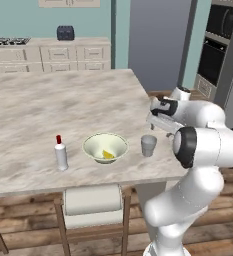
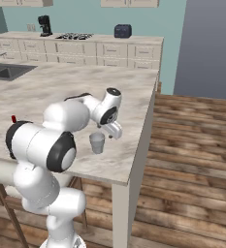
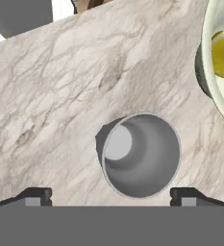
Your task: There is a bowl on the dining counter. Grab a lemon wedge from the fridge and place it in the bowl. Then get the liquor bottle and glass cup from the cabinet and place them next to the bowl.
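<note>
The glass cup (image 1: 148,145) stands upright on the dining counter (image 1: 48,110), just right of the bowl (image 1: 90,145). A yellow lemon wedge (image 1: 108,154) lies inside the bowl. Left of the bowl stands the liquor bottle (image 1: 61,154) with its red cap. My gripper (image 1: 154,127) hangs open just above the cup, apart from it. In the hand view the cup's mouth (image 3: 141,154) sits between the spread fingertips (image 3: 36,194), with the bowl's rim (image 3: 213,77) and the lemon wedge (image 3: 222,55) at the upper right. From the right base view the cup (image 2: 97,143) is under my gripper (image 2: 108,131).
A cushioned stool (image 1: 93,200) is tucked under the counter's near edge. The counter's right edge (image 2: 143,131) runs close to the cup. Back cabinets carry a toaster (image 1: 65,33) and a coffee machine (image 2: 45,25); a sink (image 2: 8,71) lies far left. Black ovens (image 1: 215,50) stand at right.
</note>
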Robot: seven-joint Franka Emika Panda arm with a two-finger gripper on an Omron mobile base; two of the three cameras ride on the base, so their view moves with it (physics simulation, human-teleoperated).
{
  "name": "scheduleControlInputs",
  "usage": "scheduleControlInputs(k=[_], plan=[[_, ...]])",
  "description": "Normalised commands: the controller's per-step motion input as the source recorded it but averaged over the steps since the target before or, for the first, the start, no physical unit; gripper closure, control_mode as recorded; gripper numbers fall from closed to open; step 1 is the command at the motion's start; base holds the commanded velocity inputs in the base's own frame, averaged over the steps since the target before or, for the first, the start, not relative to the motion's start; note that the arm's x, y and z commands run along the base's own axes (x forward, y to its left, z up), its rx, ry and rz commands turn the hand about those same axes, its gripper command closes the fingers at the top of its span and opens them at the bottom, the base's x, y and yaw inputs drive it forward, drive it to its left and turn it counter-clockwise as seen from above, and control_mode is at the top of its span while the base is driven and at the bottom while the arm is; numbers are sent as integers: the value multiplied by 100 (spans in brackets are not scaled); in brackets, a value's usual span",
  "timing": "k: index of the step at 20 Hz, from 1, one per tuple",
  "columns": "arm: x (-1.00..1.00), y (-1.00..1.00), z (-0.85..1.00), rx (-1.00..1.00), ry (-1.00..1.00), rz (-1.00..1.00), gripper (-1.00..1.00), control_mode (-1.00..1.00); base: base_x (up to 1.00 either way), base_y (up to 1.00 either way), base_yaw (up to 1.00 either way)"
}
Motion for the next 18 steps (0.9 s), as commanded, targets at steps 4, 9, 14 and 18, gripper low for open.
scheduleControlInputs(k=[4,9,14,18], plan=[[-48,0,93,5,-3,0,-100,-100,0,0,0],[-79,0,79,11,-1,0,-100,-100,0,0,0],[-100,6,38,9,-6,0,-100,-100,0,0,0],[-100,19,39,3,-11,0,-100,-100,0,0,0]])
